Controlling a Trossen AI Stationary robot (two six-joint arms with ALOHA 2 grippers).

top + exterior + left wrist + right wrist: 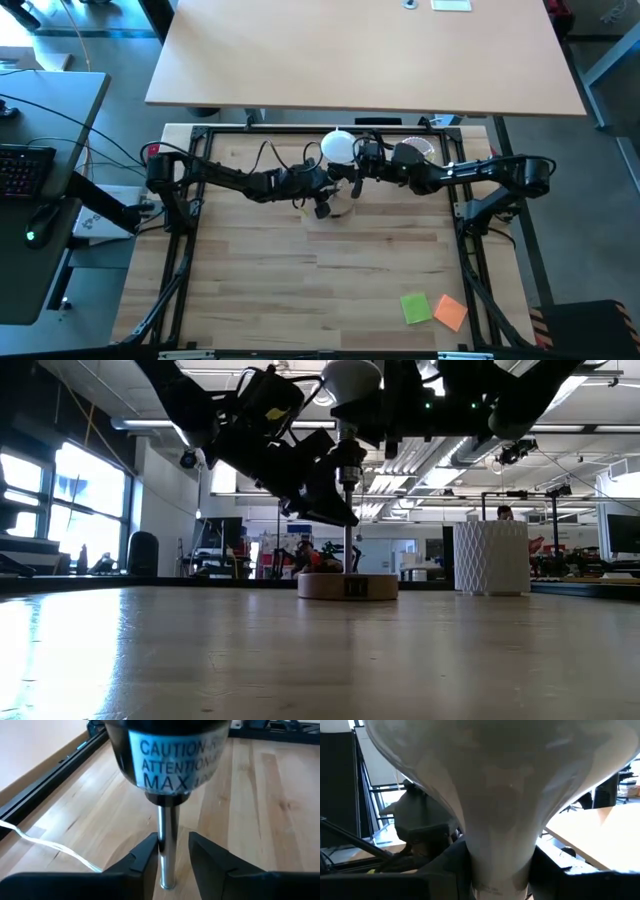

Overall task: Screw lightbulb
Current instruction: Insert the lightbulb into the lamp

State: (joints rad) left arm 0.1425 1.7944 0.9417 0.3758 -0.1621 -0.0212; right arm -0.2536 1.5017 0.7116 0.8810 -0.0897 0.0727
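Filling the right wrist view, the bulb (pixel 495 795) is standing upright over the socket (pixel 170 750), its neck clamped by the right gripper (pixel 497 865), while the left gripper (pixel 170 857) (fingers apart, seemingly) is straddling the stem (pixel 167 840) below.

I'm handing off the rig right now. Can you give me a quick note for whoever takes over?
Right hand: shut on the lightbulb at its neck, globe up, directly above the lamp socket.
Left hand: fingers either side of the lamp's metal stem, slightly apart.
Lamp base stands on the table.
Done: bulb at the socket.
Left: confirm it is screwed tight, release.
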